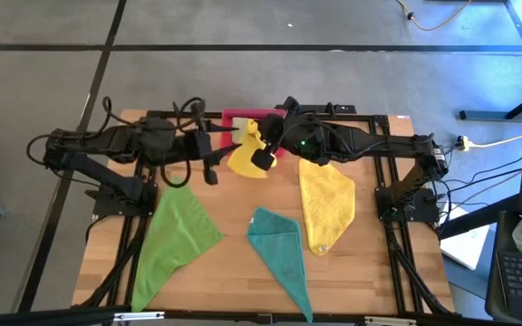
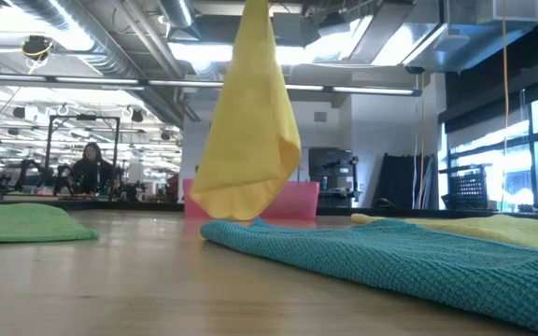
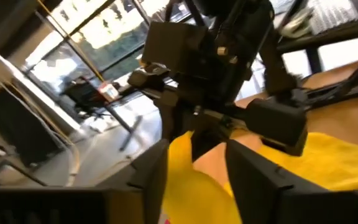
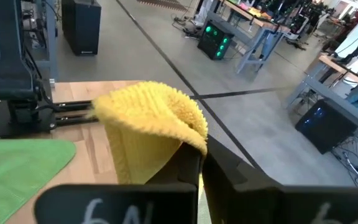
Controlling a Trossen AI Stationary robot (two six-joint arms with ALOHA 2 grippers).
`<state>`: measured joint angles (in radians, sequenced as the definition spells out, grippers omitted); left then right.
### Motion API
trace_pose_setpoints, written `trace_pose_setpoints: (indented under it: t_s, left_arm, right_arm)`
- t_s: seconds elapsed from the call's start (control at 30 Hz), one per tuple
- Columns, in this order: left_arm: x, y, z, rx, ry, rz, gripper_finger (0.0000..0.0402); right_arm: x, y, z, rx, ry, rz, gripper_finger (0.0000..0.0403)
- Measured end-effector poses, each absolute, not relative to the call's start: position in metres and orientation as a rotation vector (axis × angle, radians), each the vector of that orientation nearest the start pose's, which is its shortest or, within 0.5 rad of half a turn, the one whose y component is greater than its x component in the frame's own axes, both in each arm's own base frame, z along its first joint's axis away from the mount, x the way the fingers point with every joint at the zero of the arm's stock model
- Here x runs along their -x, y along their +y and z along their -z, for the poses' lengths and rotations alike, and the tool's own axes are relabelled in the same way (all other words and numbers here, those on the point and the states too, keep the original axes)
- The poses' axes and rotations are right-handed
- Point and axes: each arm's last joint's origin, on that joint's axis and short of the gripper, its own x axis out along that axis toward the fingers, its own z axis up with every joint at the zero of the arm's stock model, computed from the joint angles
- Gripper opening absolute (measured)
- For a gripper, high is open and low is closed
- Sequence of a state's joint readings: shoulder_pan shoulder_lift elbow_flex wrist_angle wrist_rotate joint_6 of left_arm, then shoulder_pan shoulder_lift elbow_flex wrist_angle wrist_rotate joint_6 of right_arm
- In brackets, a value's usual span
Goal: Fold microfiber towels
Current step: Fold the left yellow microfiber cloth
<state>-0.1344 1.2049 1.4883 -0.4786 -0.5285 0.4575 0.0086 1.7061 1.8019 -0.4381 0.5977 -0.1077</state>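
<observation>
The right gripper (image 1: 263, 159), fingers clamped on the hanging yellow towel (image 1: 248, 152) before the pink tray (image 1: 239, 117), holds it while the left gripper (image 1: 210, 172) fingers stand apart beside it.

Yellow towel (image 1: 247, 154) hangs aloft — green (image 1: 172, 235), teal (image 1: 279, 249), yellow (image 1: 326, 204) lie flat.

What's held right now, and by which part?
The right gripper holds a yellow towel pinched at its top edge, hanging. The left gripper is open beside it.
</observation>
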Motion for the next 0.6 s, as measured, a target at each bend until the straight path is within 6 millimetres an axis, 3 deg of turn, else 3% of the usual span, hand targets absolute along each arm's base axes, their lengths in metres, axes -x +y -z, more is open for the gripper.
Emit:
trace_pose_setpoints:
  t_s: [0.2,0.43,0.6]
  left_arm:
    - [-0.247,-0.010,-0.450,-0.545,0.325,-0.346,0.0213]
    - [-0.281,-0.012,-0.426,-0.647,0.430,-0.341,0.0218]
    - [-0.288,-0.017,-0.422,-0.670,0.454,-0.441,0.0218]
  right_arm:
    - [-0.381,-0.012,-0.419,0.198,0.346,0.543,0.0014]
    - [-0.382,-0.010,-0.418,0.183,0.347,0.485,0.0014]
    - [-0.381,-0.011,-0.416,0.173,0.369,0.496,0.0015]
